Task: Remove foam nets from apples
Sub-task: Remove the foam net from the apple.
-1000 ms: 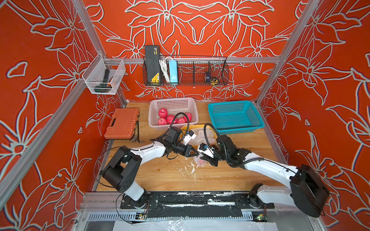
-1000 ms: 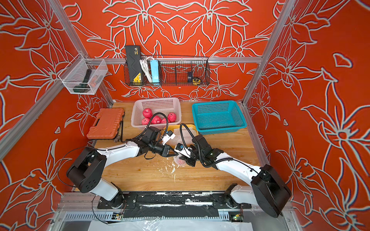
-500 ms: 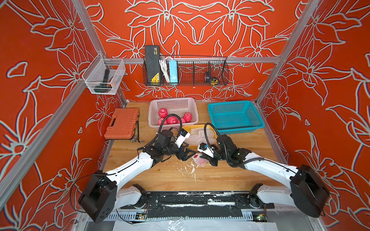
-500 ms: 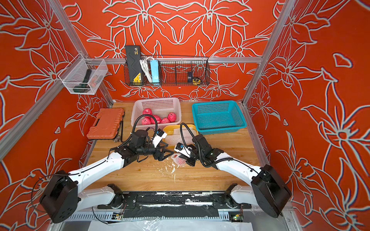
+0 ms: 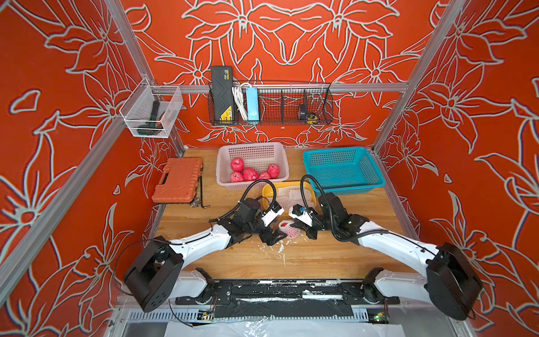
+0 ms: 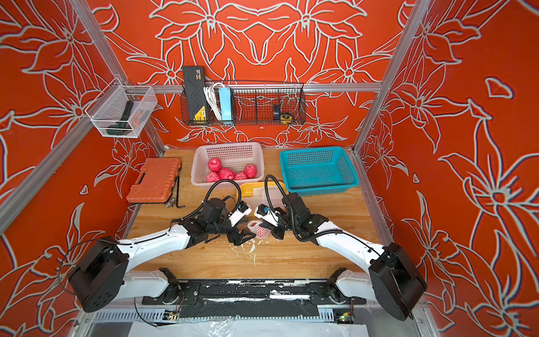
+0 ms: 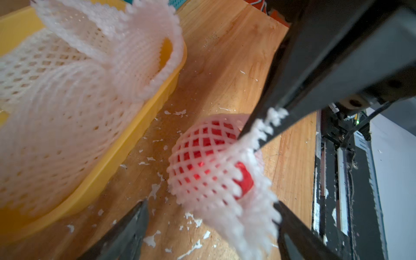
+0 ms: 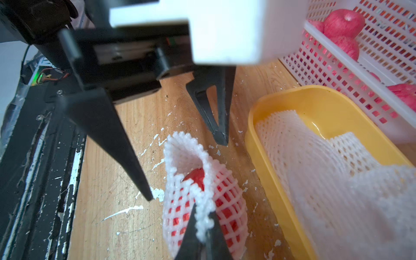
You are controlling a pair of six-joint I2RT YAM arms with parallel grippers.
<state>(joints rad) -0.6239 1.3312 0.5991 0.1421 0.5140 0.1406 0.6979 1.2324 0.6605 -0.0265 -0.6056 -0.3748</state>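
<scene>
both your arms are reached in low from the near side and meet nose to nose mid-table (image 5: 320,256), just in front of the yellow tray (image 5: 267,192)

your left gripper (image 5: 277,235) comes in nearly flat along the wood, jaws spread wide, gripping nothing. In the right wrist view its two fingers (image 8: 118,153) stand one on each side of the net's open mouth, the nearer tip just beside the fringe; can't tell if it grazes it

your right gripper (image 5: 298,227) angles down from the opposite side, clamped tight on the frilled edge of the foam net (image 7: 195,166). You can see the fringe squeezed between its dark fingers in both wrist views

the netted apple (image 5: 287,229) sits on the wood between the two grippers, near the tray's front wall but apart from it. The net is stretched tight over most of the fruit, diamonds pulled open with red showing through. At the mouth end the sleeve flares loose and a bare patch of apple skin (image 8: 195,177) is exposed. The pinched edge is lifted off the fruit

loose nets (image 5: 288,194) are piled in the tray, one draped over its rim. Five apples (image 5: 249,173) lie in the pink basket (image 5: 224,151) behind it. White foam flakes (image 5: 281,248) are scattered on the wood under the grippers
</scene>
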